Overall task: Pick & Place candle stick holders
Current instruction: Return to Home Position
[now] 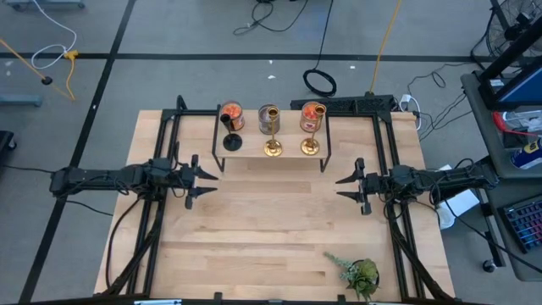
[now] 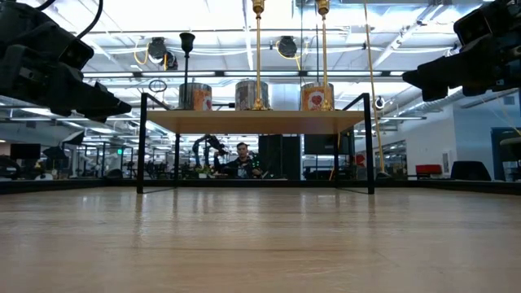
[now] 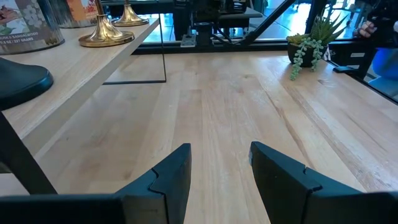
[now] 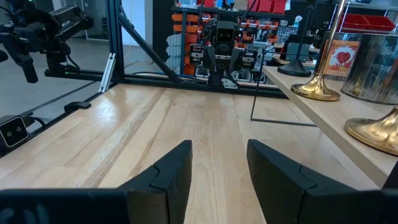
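Observation:
Three slim candle stick holders stand by their round bases on a small raised wooden shelf at the table's far side: a black one at the left and two gold-brass ones. My left gripper hovers open above the table, left of the shelf. My right gripper hovers open to the shelf's right. Both are empty and clear of the tabletop in the low view. The left wrist view shows the black base and a gold base; the right wrist view shows the gold bases.
Three squat jars stand behind the candlesticks on the shelf: orange-red ones and a silver-grey one. A small green plant sits near the table's front right. Black frame rails run along both table sides. A person sits in the room beyond.

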